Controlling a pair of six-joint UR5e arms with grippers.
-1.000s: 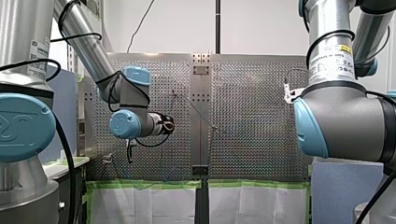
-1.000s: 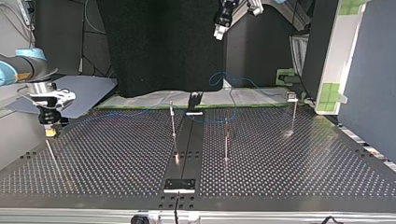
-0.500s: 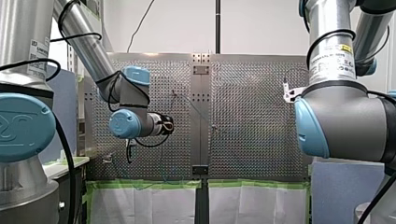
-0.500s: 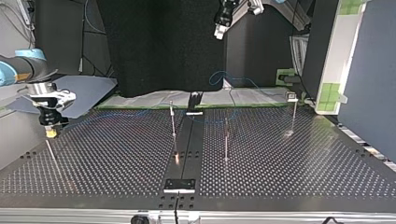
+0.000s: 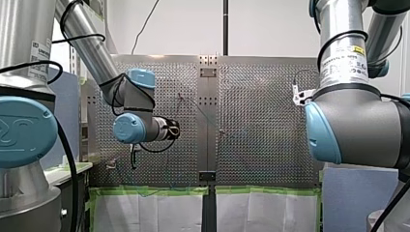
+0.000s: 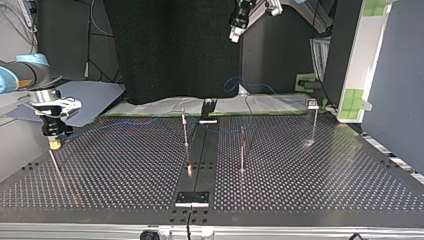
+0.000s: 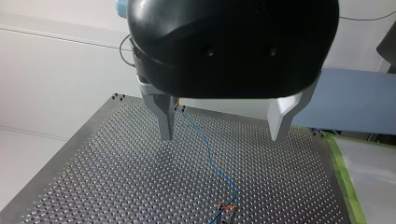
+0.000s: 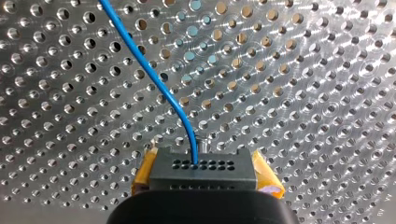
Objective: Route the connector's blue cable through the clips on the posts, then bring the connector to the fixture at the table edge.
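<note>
Scarcely anything has shifted in the last second: my right gripper (image 6: 54, 141) has edged a touch toward the table's (image 6: 300, 190) near edge in the top view, drawing the blue cable (image 8: 154, 74) slightly straighter. Its yellow pads (image 8: 267, 177) are clamped on the connector (image 8: 203, 173), which sits squarely between them. The cable leaves the connector's front face and runs toward the middle posts (image 6: 185, 130). Whether it sits in any clip I cannot tell. Farther off, high above the far edge, my left gripper (image 7: 222, 136) hangs with fingers spread, holding nothing. As I judge it, pulling on once the line is tight could drag the cable off a clip or twist the connector in the pads.
</note>
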